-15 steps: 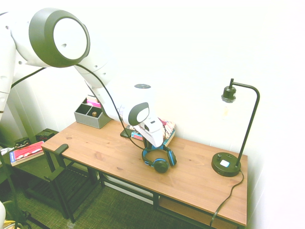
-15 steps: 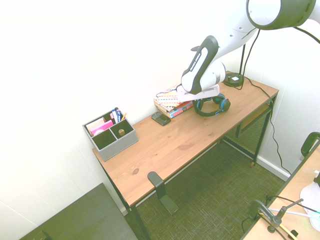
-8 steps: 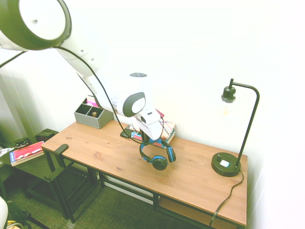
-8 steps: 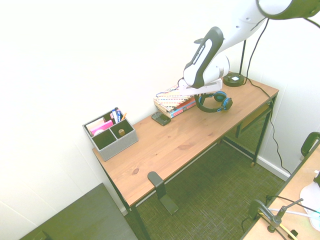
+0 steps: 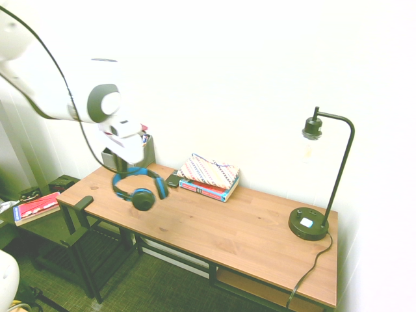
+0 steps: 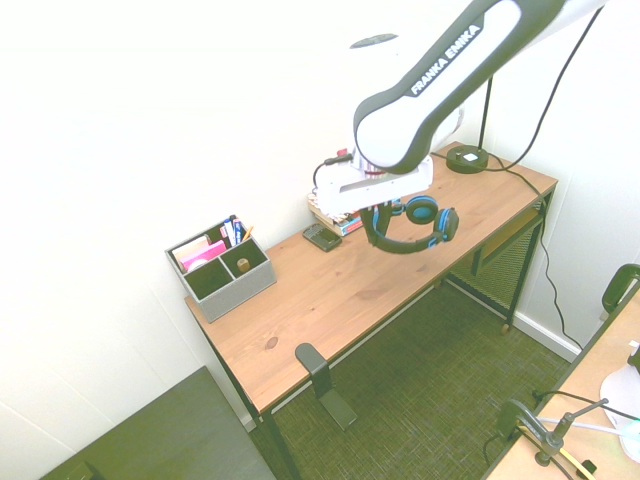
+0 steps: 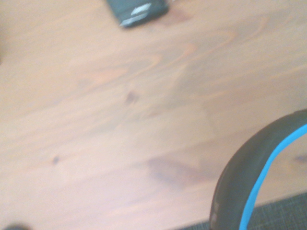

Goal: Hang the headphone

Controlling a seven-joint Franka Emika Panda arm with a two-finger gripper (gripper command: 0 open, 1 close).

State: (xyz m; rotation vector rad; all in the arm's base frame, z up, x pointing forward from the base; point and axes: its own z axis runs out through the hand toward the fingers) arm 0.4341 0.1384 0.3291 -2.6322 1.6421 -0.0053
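The headphone [image 5: 138, 190] has a blue headband and black ear cups. It hangs in the air above the left part of the wooden desk [image 5: 247, 227], clear of the top. My gripper [image 5: 128, 168] is shut on the headband, and the ear cups dangle below it. From the other side, the headphone [image 6: 412, 226] hangs under the gripper [image 6: 383, 210] over the desk's middle. The wrist view shows a curved piece of the headband [image 7: 242, 191] over blurred wood.
A black hook bracket [image 5: 83, 203] [image 6: 312, 365] is clamped to the desk's front edge. Behind the arm stands a grey organizer [image 6: 222, 268]. A small black device [image 6: 322, 237], stacked books [image 5: 208, 175] and a black lamp [image 5: 317, 195] also stand on the desk.
The gripper finished closing on the headband, lifted the headphone off the desk near the books, and carried it along the desk toward the organizer end.
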